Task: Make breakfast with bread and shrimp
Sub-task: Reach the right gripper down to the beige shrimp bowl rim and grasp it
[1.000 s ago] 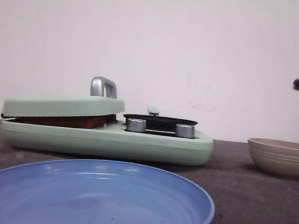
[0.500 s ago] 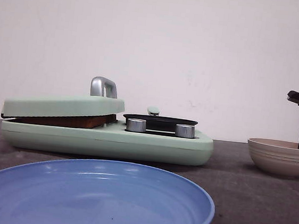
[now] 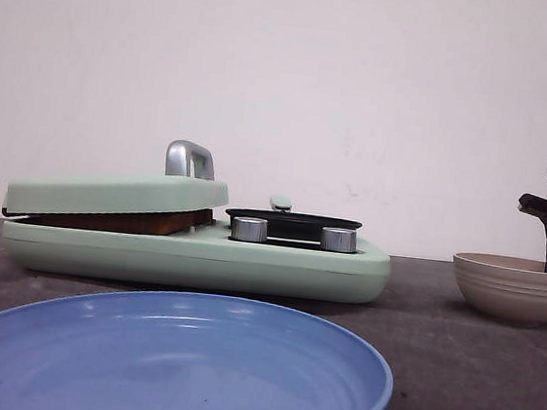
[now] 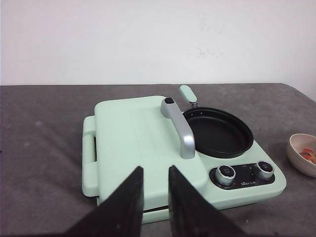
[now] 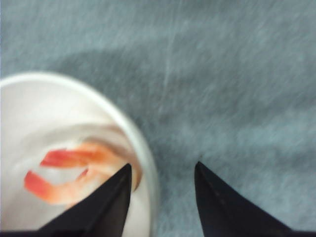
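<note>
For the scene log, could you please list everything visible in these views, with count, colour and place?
Breakfast maker: one, mint green, centre of the table; lid down on its left half.
Bread: brown crust edge showing under the lid; count cannot be told.
Frying pan: one, black, empty, on the maker's right half.
Knobs: two, silver, on the maker's front.
Plate: one, blue, empty, nearest the front camera.
Bowl: one, beige, right of the maker.
Shrimp: orange-red, in the bowl; blurred, count unclear.
Table: one, dark grey.
Left gripper: black, slightly open, facing the maker's lid.
Right gripper: black, open, straddling the bowl's rim.
</note>
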Robot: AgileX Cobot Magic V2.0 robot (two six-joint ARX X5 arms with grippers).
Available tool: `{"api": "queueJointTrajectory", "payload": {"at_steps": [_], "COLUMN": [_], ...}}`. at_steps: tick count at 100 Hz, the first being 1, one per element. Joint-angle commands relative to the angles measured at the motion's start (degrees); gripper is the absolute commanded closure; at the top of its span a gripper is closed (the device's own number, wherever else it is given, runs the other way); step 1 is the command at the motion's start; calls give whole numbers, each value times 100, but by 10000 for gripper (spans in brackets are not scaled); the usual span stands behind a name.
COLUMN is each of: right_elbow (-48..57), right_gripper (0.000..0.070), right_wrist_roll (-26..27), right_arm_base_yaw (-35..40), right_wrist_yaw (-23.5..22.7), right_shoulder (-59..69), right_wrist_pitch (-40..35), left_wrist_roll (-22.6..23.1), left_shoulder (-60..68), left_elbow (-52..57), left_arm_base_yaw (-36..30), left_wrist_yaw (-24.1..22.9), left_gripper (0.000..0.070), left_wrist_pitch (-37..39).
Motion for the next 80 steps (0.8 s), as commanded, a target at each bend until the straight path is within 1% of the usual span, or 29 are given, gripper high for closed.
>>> {"api": "queueJointTrajectory", "payload": {"at_steps": [1,5,56,60,66,70,80], "right_elbow": [103,103,111,111,111,111,111], "right_gripper": [509,527,529,557,655,696,699], "right_wrist_roll": [39,39,42,42,42,39,39], "right_arm_base_yaw": [-15,-15,-17,-13,-11,-11,-13], "right_wrist_yaw": [15,15,-109,-114,-114,-114,-116], "right_shoulder": [114,114,422,422,422,422,422], "right_wrist_pitch": [74,103,173,223,249,254,289], "left_wrist_roll": [114,122,131,131,131,136,136], "left_shoulder": [9,9,9,9,9,9,9], "left_elbow": [13,13,13,13,13,13,13], "left_arm_base_yaw": [-13,-13,2,2,2,2,2], "left_wrist_yaw": [-17,-17,-17,-17,-17,-17,-17], "left_gripper": [683,683,678,676,676,676,676], "left_wrist_pitch": [61,61,57,55,52,52,50]}}
